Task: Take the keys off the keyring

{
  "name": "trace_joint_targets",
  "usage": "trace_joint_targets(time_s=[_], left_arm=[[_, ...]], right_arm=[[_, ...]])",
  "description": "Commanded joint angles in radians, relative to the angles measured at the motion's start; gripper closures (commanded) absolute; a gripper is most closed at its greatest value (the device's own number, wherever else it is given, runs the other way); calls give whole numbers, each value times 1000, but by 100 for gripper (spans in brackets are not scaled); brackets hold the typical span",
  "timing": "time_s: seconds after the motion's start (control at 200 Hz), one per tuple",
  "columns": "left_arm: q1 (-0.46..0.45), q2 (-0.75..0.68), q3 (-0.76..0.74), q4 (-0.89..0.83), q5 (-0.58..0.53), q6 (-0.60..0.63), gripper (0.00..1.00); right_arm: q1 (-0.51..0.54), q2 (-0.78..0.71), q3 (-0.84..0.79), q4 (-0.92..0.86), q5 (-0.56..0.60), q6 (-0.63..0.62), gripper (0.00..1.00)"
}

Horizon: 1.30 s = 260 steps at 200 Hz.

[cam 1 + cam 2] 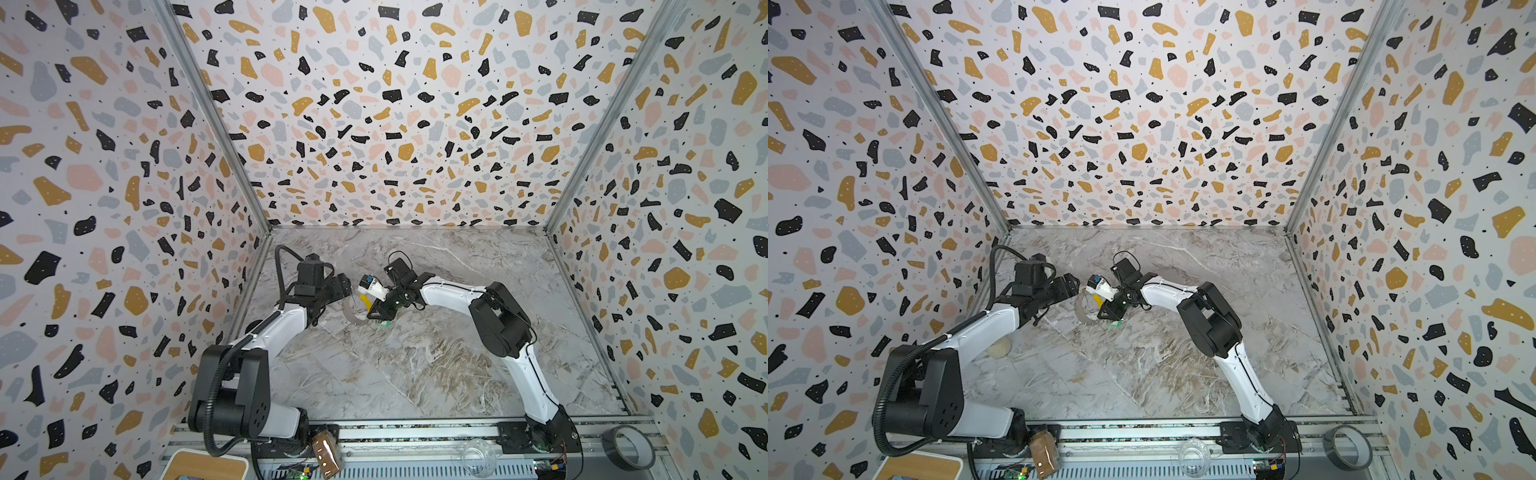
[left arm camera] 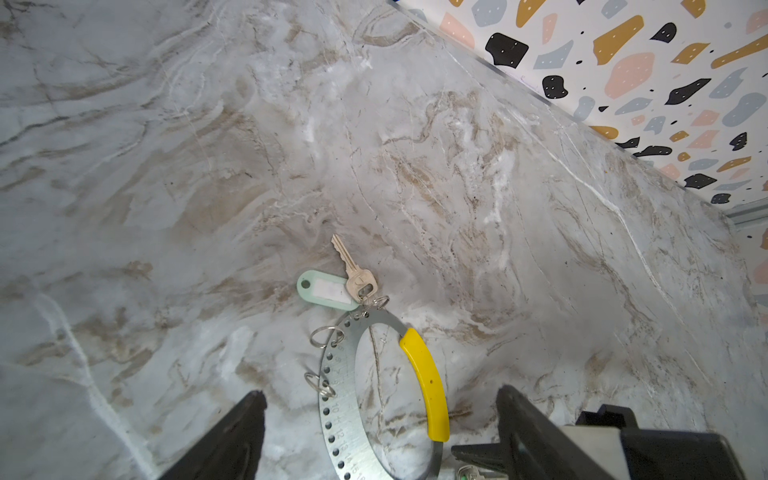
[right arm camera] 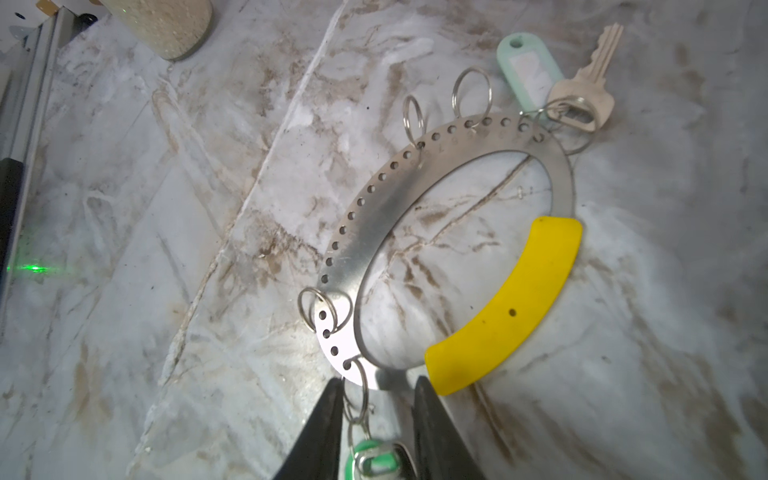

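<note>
Your left pincer [image 2: 379,392] is wide apart, keyring [image 2: 338,390] seen between its fingers [image 2: 232,436], flat on the tabletop [image 2: 166,166]. Right pincer [image 3: 378,380] is narrowly apart at the hoop end by the yellow sleeve [image 3: 511,307], green-tagged key [image 3: 374,459] between its fingers [image 3: 324,424]; can't tell if it's pinched. Mint-tagged key [image 3: 582,93] lies at the hoop's far end, clear of both.

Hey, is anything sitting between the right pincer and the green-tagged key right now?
Nothing visible. The right pincer straddles the green-tagged key with no object between them; only a small split ring links that key to the keyring.
</note>
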Motion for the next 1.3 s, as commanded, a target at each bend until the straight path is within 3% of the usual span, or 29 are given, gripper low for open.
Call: trace_joint_targets(time_s=[0.0, 0.716, 1.297], left_arm=[[7, -20, -12, 6, -10, 8, 12], [7, -24, -29, 15, -14, 11, 13], [7, -32, -25, 17, -18, 4, 13]], right_arm=[[7, 13, 47, -36, -34, 20, 70], [24, 39, 97, -133, -39, -9, 78], [24, 19, 97, -130, -35, -38, 93]])
